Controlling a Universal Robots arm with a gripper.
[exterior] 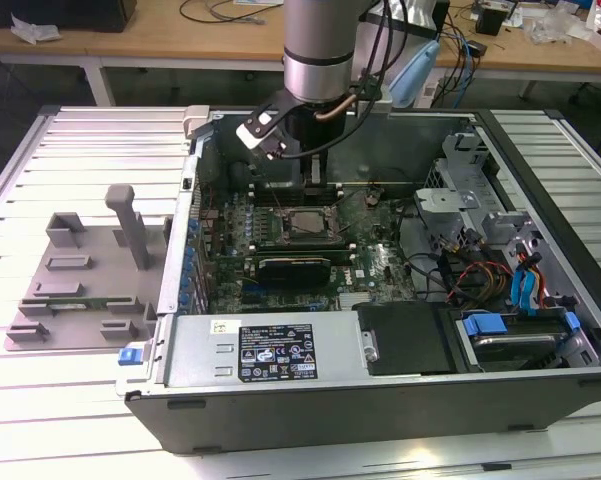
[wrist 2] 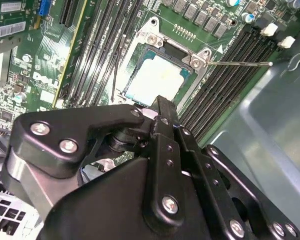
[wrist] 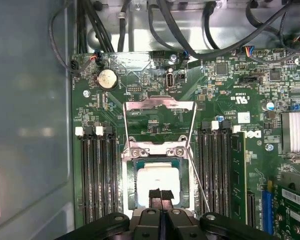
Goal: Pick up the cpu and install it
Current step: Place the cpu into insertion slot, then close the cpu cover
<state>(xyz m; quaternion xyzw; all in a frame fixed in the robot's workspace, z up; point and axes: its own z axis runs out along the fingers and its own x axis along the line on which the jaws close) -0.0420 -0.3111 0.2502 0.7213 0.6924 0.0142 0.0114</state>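
arm (exterior: pixel 320 50) upright over open socket (wrist: pixel 154 152); cpu (wrist: pixel 158 180) lies in it; gripper (wrist: pixel 160 196) closed on nothing.
computer case (exterior: pixel 280 350) lies open on its side, and the arm drops into its middle, clear of the case walls in the exterior view. on the motherboard (wrist: pixel 154 112), memory slots (wrist: pixel 95 175) crowd both sides of the socket. the load plate (wrist: pixel 159 106) is swung back and a thin lever (wrist: pixel 198 180) slants along one side. the cpu sits flat, pale top up, one edge hidden behind the gripper in both wrist views. fingertips pressed together just over that edge; cannot tell if they touch it.
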